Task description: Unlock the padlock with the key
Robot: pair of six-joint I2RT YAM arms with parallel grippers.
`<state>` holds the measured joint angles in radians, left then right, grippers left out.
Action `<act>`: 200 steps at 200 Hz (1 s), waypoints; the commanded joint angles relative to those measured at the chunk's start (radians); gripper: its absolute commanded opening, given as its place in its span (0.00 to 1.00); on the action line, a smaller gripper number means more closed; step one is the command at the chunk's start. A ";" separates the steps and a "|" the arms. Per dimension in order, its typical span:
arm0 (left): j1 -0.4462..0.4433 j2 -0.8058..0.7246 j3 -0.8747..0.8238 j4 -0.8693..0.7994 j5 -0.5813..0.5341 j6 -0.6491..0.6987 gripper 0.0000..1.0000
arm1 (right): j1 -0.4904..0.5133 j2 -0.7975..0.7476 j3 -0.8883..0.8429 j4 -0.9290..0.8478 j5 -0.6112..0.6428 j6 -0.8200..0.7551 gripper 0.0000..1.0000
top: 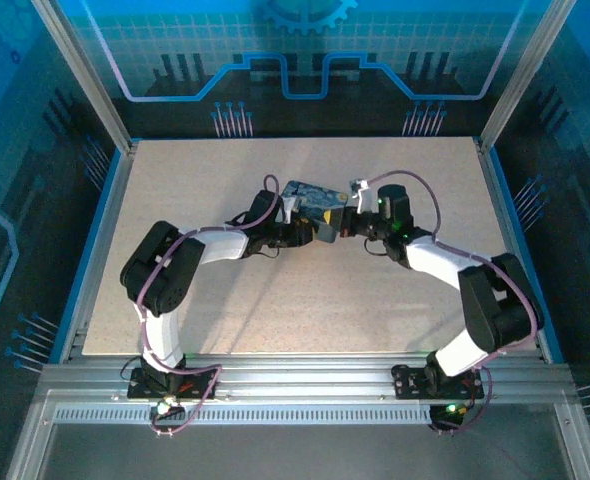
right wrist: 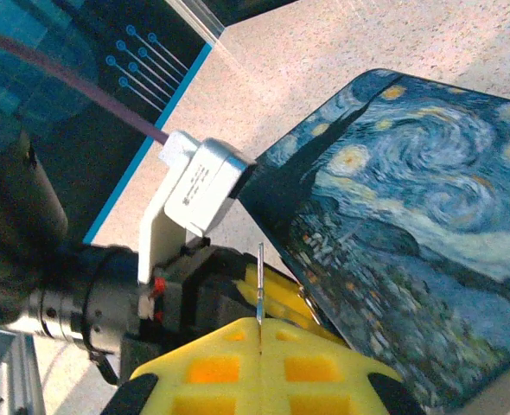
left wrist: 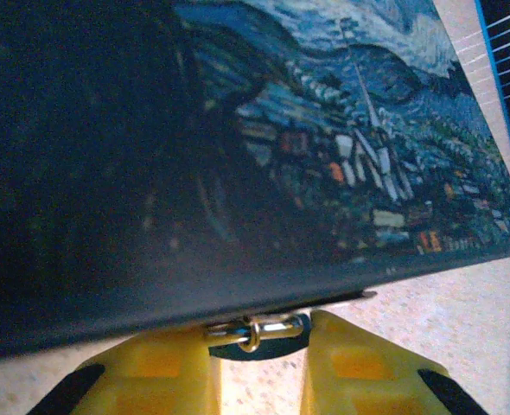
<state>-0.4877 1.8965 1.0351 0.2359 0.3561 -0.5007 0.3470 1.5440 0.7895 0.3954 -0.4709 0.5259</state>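
From above, the left gripper (top: pixel 310 234) and right gripper (top: pixel 347 226) meet at the box (top: pixel 310 192). Left wrist: almost closed around the padlock (left wrist: pixel 255 331) under the box edge; gripping, I cannot tell. Right wrist: shut on the key (right wrist: pixel 260 278) beside the box. Slide it in slowly, straight.

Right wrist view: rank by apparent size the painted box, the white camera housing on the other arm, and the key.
1. painted box, though its nearness to the camera exaggerates it
2. white camera housing
3. key, a thin sliver in the right end effector
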 commanded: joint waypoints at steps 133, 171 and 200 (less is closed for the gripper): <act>-0.054 -0.189 -0.108 -0.068 0.091 -0.278 0.12 | 0.126 -0.130 -0.431 0.243 0.100 -0.251 0.00; -0.066 -0.199 -0.116 -0.075 0.091 -0.291 0.11 | 0.151 -0.082 -0.423 0.291 0.103 -0.271 0.00; -0.068 -0.203 -0.116 -0.080 0.090 -0.295 0.11 | 0.154 -0.056 -0.412 0.322 0.107 -0.279 0.00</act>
<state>-0.5480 1.7378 0.9272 0.1604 0.4171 -0.7815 0.4885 1.4666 0.3698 0.6453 -0.3733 0.2771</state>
